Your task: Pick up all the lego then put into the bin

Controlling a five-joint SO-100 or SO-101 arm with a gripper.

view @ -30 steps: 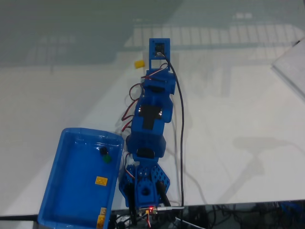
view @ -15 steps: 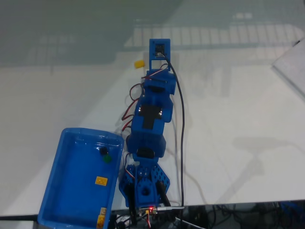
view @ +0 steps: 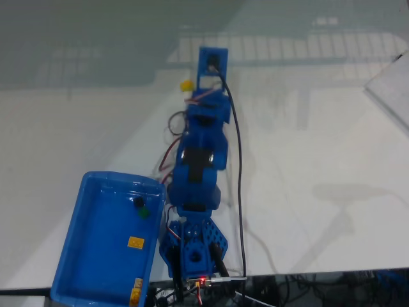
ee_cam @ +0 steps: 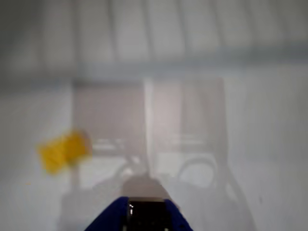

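Reaching across the white surface (view: 307,160), the arm's gripper (ee_cam: 144,211), nearly closed, nears a yellow lego (view: 186,84) lying just beside it, a light, hard, slick brick best pinched across its flat sides, well apart from the bin (view: 70,243).

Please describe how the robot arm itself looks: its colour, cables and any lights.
The arm is bright blue plastic with black motor blocks. A black cable runs along it, with thin red wires beside. A small red light glows at its base.
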